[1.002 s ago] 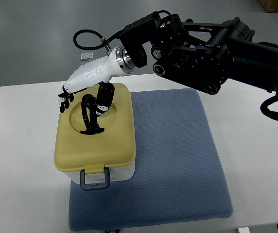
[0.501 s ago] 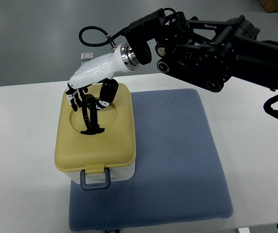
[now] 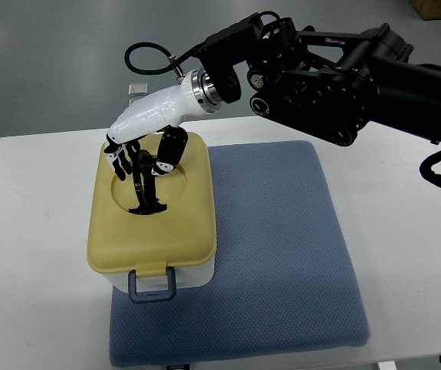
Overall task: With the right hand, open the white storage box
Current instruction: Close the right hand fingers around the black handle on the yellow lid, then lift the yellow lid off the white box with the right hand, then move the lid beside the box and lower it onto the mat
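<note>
Blue-grey padded mat [image 3: 282, 254] lay flat on white table [image 3: 28, 231], covered most of table's right-centre, front edge reaching table's near edge. Surface finely dotted, corners rounded. Grey floor [image 3: 51, 62] stretched beyond table's far edge. Small pale rectangular object [image 3: 136, 89] sat on floor past table's far edge, too small to identify. Brown box corner [image 3: 440, 8] showed far beyond table, at top right.
</note>
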